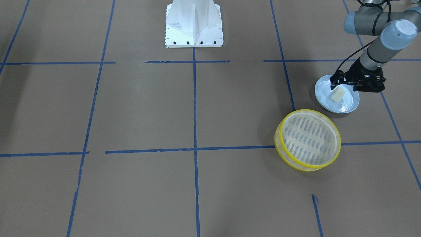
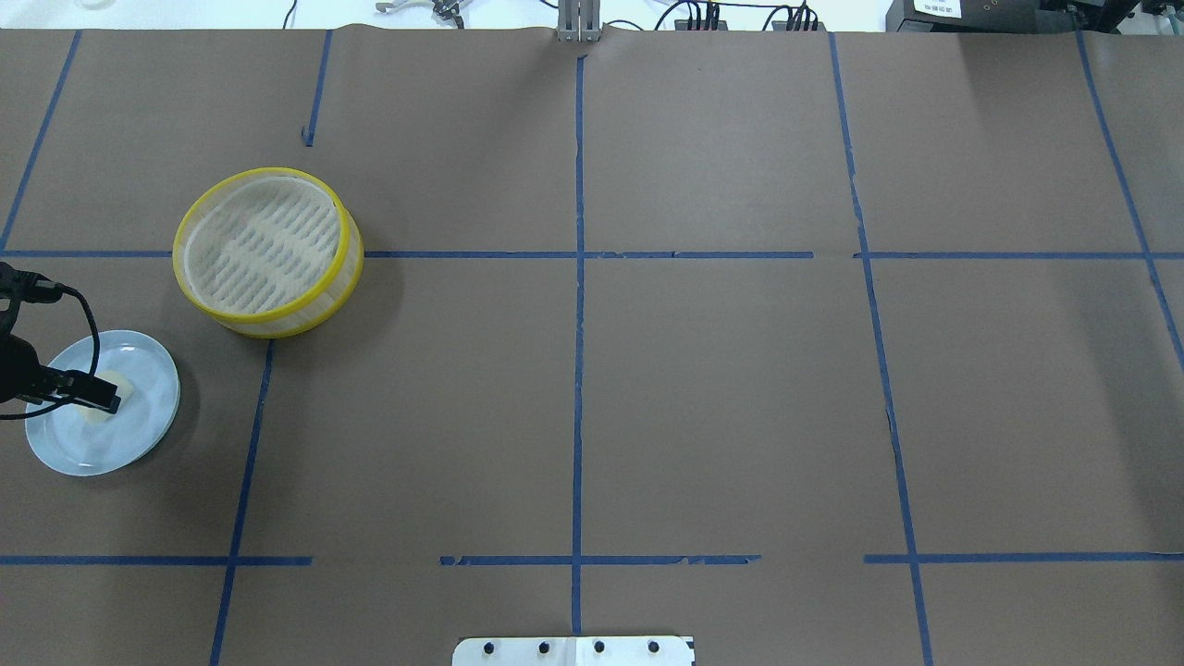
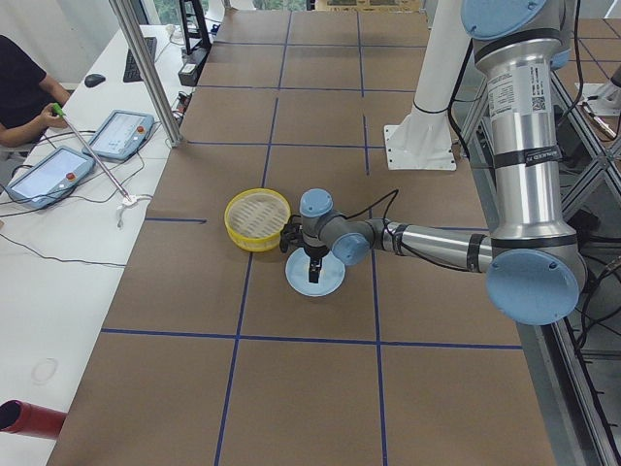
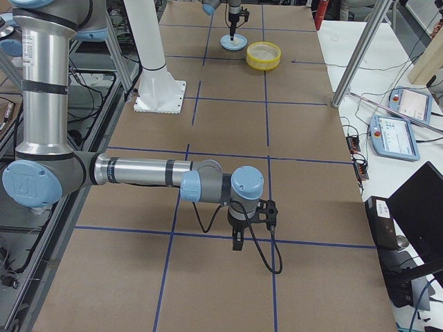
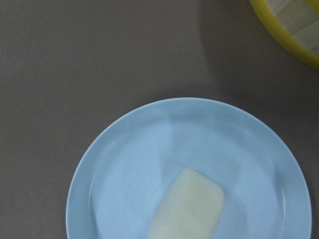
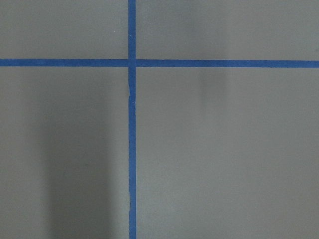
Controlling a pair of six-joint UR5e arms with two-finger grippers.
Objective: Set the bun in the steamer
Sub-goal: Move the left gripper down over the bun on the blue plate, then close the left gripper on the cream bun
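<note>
The bun [image 1: 337, 95], a small cream-white chunk, lies on a light-blue plate [image 1: 348, 107] at the table's left end. It also shows in the left wrist view [image 5: 188, 209] and in the overhead view [image 2: 117, 386]. My left gripper [image 1: 333, 85] hangs tilted just above the bun, its fingertips wide apart with nothing between them. The steamer [image 1: 308, 140], a yellow-rimmed basket with a slatted bottom, stands empty beside the plate [image 2: 266, 250]. My right gripper [image 4: 237, 242] points down at bare table far from both; I cannot tell whether it is open or shut.
The table is brown paper with a grid of blue tape lines. The robot's white base [image 1: 194, 24] stands at the table's near-robot edge. A person and tablets [image 3: 49, 175] sit on a side bench beyond the far edge.
</note>
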